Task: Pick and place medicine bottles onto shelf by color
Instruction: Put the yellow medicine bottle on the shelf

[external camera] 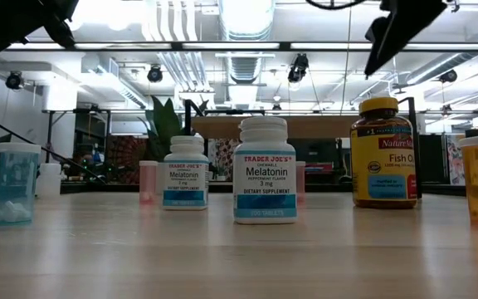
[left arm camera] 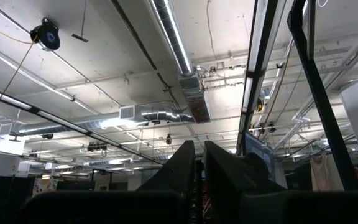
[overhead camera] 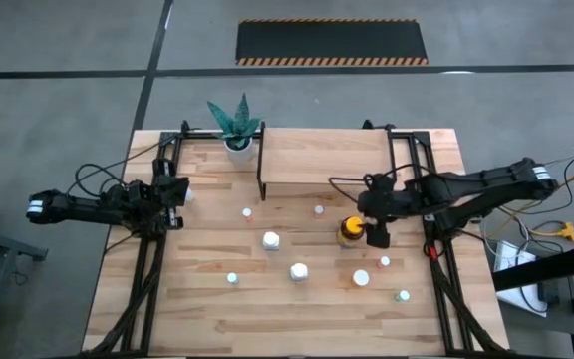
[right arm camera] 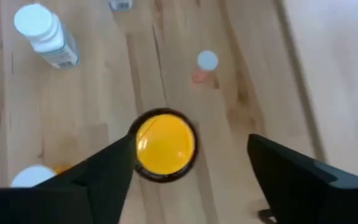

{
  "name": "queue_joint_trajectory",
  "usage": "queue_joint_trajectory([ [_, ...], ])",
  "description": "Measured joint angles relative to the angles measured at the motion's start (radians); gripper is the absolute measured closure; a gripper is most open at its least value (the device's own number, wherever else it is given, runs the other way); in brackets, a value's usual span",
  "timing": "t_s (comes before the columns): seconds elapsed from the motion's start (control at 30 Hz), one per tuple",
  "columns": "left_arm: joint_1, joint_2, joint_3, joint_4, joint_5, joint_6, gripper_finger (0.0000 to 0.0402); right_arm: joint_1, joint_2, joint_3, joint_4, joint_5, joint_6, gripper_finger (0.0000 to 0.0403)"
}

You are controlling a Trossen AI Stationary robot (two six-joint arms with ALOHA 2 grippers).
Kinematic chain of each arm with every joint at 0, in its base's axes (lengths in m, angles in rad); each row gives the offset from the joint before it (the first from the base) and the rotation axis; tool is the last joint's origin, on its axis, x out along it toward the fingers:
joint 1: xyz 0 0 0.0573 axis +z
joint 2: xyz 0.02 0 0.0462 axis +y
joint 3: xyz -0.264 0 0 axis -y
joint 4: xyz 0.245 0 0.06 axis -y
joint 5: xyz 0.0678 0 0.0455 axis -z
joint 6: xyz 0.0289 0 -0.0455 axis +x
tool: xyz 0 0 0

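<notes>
The large amber bottle with a yellow cap stands upright on the table, right of the middle; it also shows in the low view and from above in the right wrist view. My right gripper is open and hangs above it, its fingers still well above the cap. Small white bottles stand on the table. The light-wood shelf stands at the far edge. My left gripper is shut and empty at the table's left side, pointing up.
A white pot with a green plant stands left of the shelf. Tiny bottles stand scattered around. Black frame rails run along both sides of the table.
</notes>
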Motion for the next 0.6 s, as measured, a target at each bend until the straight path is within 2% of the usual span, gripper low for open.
queue_joint_trajectory([
  [0.2,0.000,0.002,0.000,-0.001,0.000,-0.003,0.0382,0.002,0.041,-0.013,-0.004,-0.021,0.042,0.0064],
  [0.6,0.000,0.001,-0.001,-0.002,0.000,-0.004,0.0382,0.051,0.142,-0.018,0.016,-0.019,0.051,0.0076],
])
